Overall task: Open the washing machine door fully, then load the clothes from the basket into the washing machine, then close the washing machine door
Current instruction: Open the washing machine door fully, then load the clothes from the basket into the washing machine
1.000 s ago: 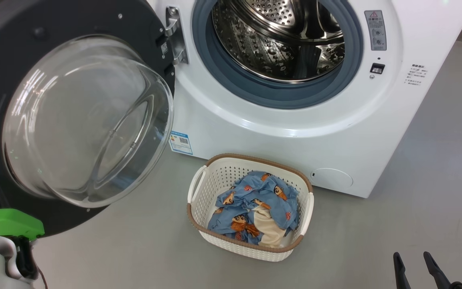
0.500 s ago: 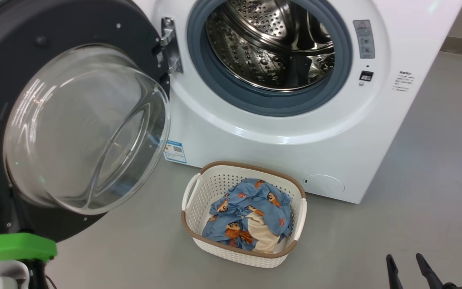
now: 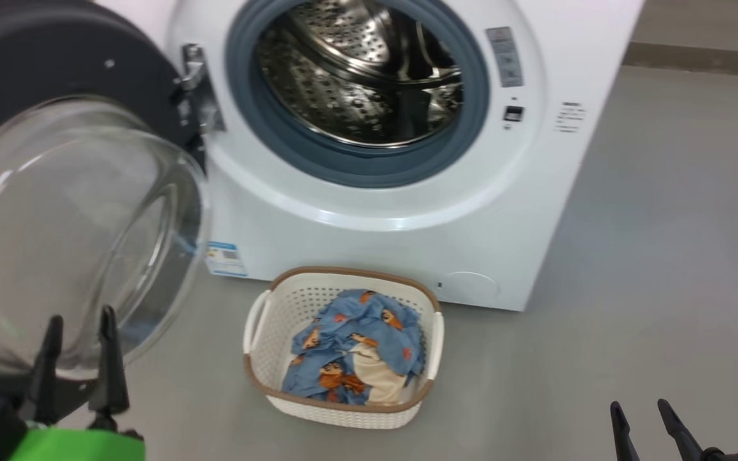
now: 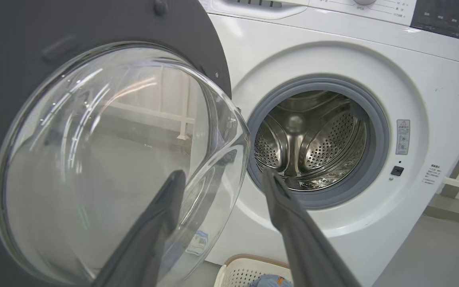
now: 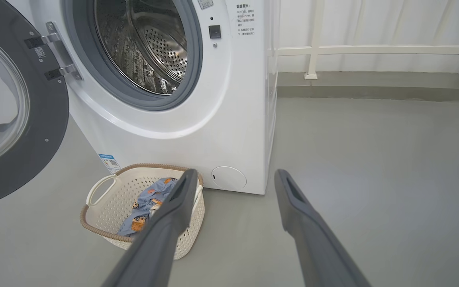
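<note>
**Door swung wide, clothes in the basket**

Nearest, the left gripper (image 3: pixel 81 320) is held before the glass of the washing machine door (image 3: pixel 55 57), and the right gripper (image 3: pixel 638 406) is held above the floor (image 3: pixel 631 256). The fingers of both are spread, and nothing is held. Farther on, the clothes (image 3: pixel 356 346) are bundled inside the basket (image 3: pixel 343 410), which is set on the floor just before the washing machine (image 3: pixel 375 250). The door is swung out to the left, and the drum (image 3: pixel 356 77) is exposed.

The washing machine (image 3: pixel 369 250) has a glossy white shell, a matt grey rubber gasket (image 3: pixel 356 171) and a shiny perforated steel drum (image 3: pixel 343 96), the washing machine door (image 3: pixel 36 64) sets smooth clear glass in a dark rim, and the clothes (image 3: pixel 356 339) are soft printed cloth in a perforated plastic basket (image 3: pixel 337 410)
</note>
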### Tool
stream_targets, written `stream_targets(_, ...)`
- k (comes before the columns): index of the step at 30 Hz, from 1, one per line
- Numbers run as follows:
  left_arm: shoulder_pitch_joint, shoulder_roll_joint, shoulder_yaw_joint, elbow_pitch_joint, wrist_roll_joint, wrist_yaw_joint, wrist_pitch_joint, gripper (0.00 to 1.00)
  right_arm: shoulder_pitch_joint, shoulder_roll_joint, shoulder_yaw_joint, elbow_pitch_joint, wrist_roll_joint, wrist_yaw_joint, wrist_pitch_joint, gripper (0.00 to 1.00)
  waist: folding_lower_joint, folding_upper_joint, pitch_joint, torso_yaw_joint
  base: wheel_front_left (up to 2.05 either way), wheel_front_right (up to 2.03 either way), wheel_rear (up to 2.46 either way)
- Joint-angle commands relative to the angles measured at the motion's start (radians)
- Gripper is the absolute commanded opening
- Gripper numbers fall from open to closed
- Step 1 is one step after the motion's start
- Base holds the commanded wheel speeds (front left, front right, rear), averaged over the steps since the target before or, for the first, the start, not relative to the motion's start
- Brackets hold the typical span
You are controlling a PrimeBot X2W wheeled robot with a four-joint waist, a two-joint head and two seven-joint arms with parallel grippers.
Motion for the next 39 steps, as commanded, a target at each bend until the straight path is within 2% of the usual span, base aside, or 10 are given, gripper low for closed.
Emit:
stream_targets(1,0.013,0.031,0.018,-0.046,0.005,-0.008,-0.006,1.00,-0.018,-0.016,0.034,-0.031,0.019,0.006,-0.012,1.00,-0.0001,0.0000,0.002,-0.065,0.00,0.00,0.00)
stream_targets(7,0.068,0.046,0.002,-0.036,-0.013,-0.013,-0.022,1.00,-0.015,-0.016,0.063,-0.050,0.023,0.006,-0.012,1.00,-0.0001,0.0000,0.009,-0.154,0.00,0.00,0.00)
stream_targets(13,0.113,0.061,0.020,0.039,-0.025,-0.015,-0.058,1.00,-0.012,-0.016,0.079,-0.064,0.022,0.006,-0.012,1.00,-0.0001,0.0000,0.014,-0.241,0.00,0.00,0.00)
stream_targets(18,0.150,0.063,0.038,0.098,-0.027,-0.016,-0.077,1.00,-0.006,-0.016,0.080,-0.077,0.017,0.006,-0.012,1.00,-0.0001,0.0000,0.013,-0.287,0.00,0.00,0.00)
stream_targets(28,0.191,0.052,0.056,0.107,0.000,-0.019,-0.083,1.00,0.003,-0.016,0.057,-0.090,0.008,0.006,-0.012,1.00,-0.0001,0.0000,0.006,-0.295,0.00,0.00,0.00)
stream_targets(39,0.199,0.037,0.061,0.084,0.033,-0.019,-0.083,1.00,-0.007,-0.016,0.047,-0.084,0.007,0.006,-0.012,1.00,-0.0001,0.0000,-0.004,-0.259,0.00,0.00,0.00)
